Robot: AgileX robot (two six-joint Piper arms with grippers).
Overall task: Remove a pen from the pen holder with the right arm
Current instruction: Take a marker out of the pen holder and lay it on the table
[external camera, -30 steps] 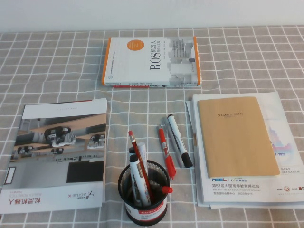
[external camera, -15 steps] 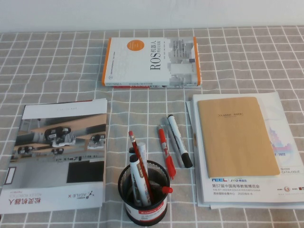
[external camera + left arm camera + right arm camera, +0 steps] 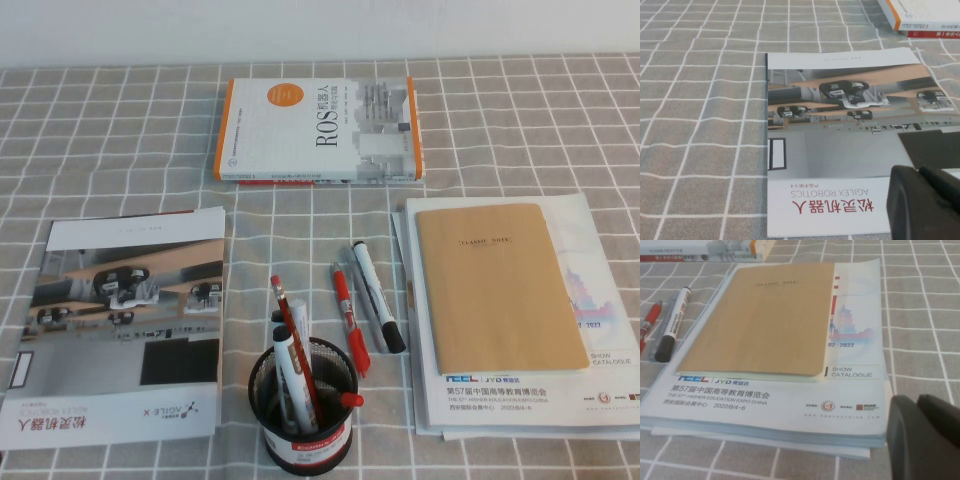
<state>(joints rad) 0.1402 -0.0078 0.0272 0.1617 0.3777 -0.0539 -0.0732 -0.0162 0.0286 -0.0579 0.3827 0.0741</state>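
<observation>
Pen holder [image 3: 302,430] stands at worktop near edge, roughly 9 o'clock from closed, empty right hand [image 3: 922,440] by near-right corner of catalogue [image 3: 790,400], pens [image 3: 293,340] leaning toward 11 o'clock; left hand [image 3: 925,205], closed, short of brochure [image 3: 830,200].
</observation>
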